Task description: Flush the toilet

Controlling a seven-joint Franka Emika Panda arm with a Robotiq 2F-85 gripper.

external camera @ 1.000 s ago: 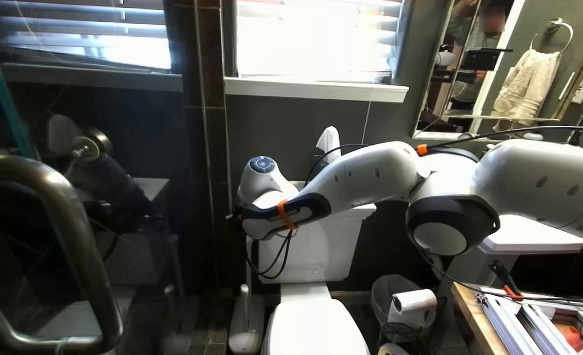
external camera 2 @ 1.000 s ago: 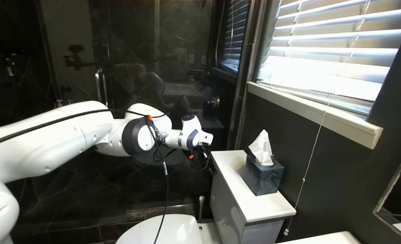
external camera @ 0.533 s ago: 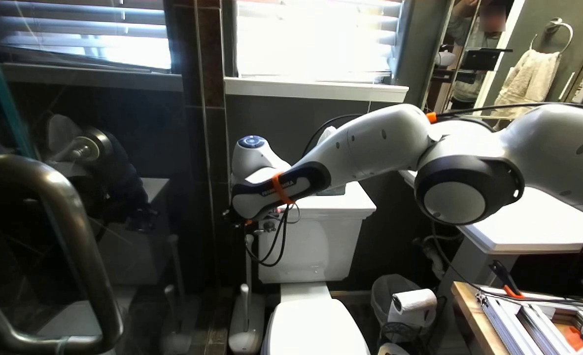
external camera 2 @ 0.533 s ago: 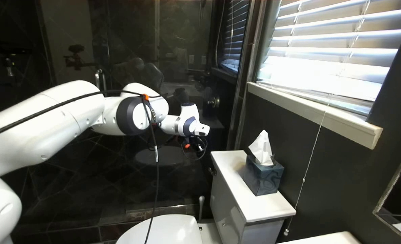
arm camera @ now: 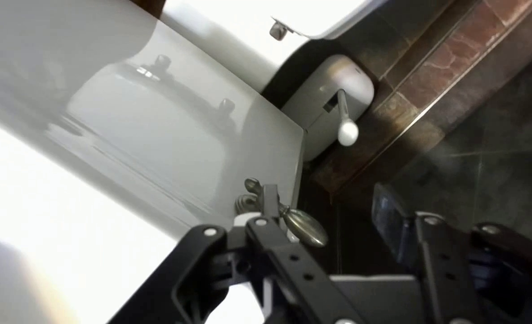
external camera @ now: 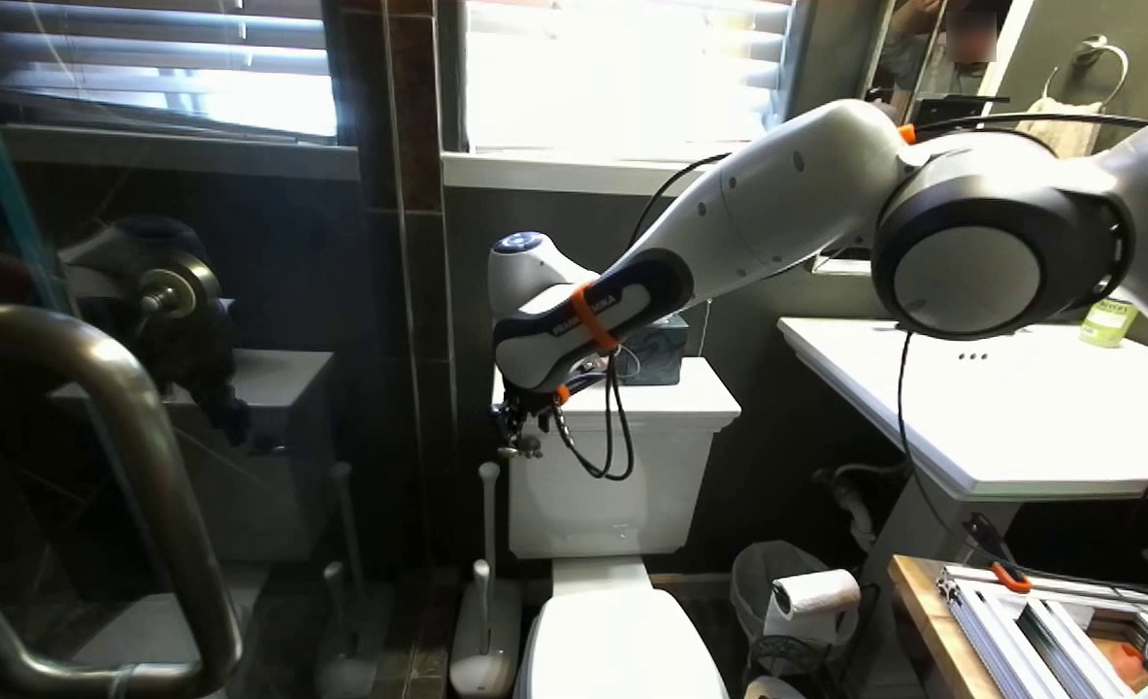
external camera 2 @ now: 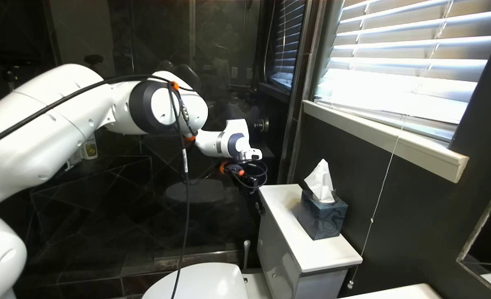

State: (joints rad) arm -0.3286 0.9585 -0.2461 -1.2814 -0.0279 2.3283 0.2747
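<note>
The white toilet (external camera: 612, 485) stands below the window, its boxy tank (external camera 2: 287, 257) seen in both exterior views. At the tank's front corner is the metal flush lever (arm camera: 305, 227). In the wrist view my gripper (arm camera: 325, 204) is open, with a wide gap between its fingers. One finger (arm camera: 270, 200) overlaps the lever and hides its middle; whether they touch I cannot tell. The lever's rounded end shows in the gap, nearer that finger. In an exterior view the gripper (external camera: 520, 427) points down by the tank's front corner, just above the lever (external camera: 525, 449).
On the tank lid sits a tissue box (external camera 2: 322, 216). A toilet brush holder (external camera: 484, 670) stands on the floor beside the bowl. The dark glass shower wall with its metal handle (external camera: 161, 476) is close by. A white sink counter (external camera: 1020, 417) lies across from it.
The arm has risen over the last second, its elbow most of all. The hand has tipped so that the gripper points more downward at the tank corner. Cables hanging from the arm have shifted.
</note>
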